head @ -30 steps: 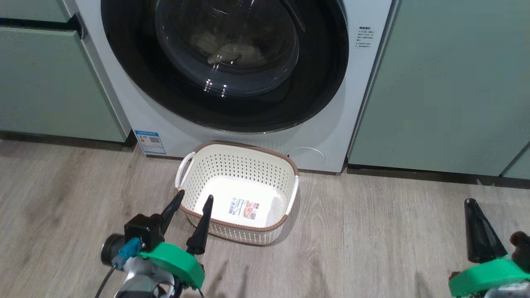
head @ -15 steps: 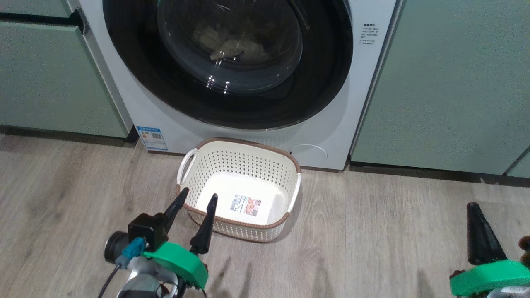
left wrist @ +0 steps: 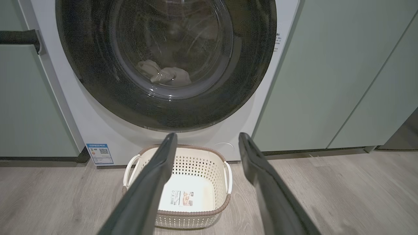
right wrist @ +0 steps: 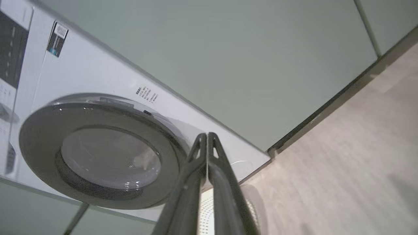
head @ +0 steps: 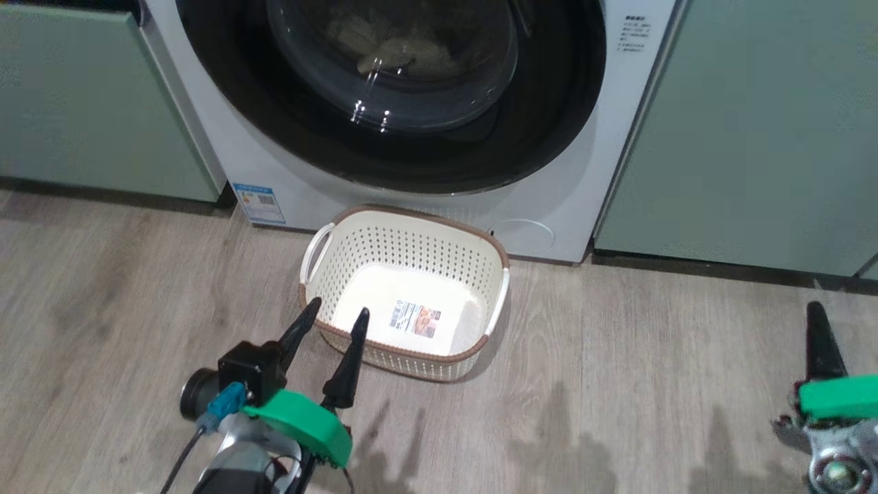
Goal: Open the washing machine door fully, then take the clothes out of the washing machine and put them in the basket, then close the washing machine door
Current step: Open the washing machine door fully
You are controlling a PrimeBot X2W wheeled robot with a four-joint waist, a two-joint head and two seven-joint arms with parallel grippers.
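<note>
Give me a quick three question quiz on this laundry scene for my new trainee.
1. True or false: the washing machine door is shut.
2. The basket on the floor holds: A) a towel, B) just a label, C) a bottle.
3. Fill in: the left gripper is open; the right gripper is ____.
Key: 1 true; 2 B; 3 shut.

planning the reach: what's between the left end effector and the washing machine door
The basket sits between the left end effector and the washing machine door, seen in the head view.
</note>
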